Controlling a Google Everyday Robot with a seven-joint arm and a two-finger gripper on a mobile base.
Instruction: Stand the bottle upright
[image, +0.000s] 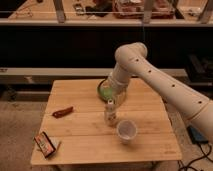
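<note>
The bottle (110, 113) stands upright near the middle of the wooden table (80, 145). It is small, slim and pale, with a white cap. My gripper (116, 97) hangs just above and slightly behind it, apart from the cap, at the end of the white arm (150, 70) that reaches in from the right.
A white cup (126, 131) stands just to the front right of the bottle. A green bowl (106, 90) sits behind it, partly hidden by my gripper. A red chilli-like thing (62, 112) lies at the left, and a snack packet (46, 143) at the front left corner.
</note>
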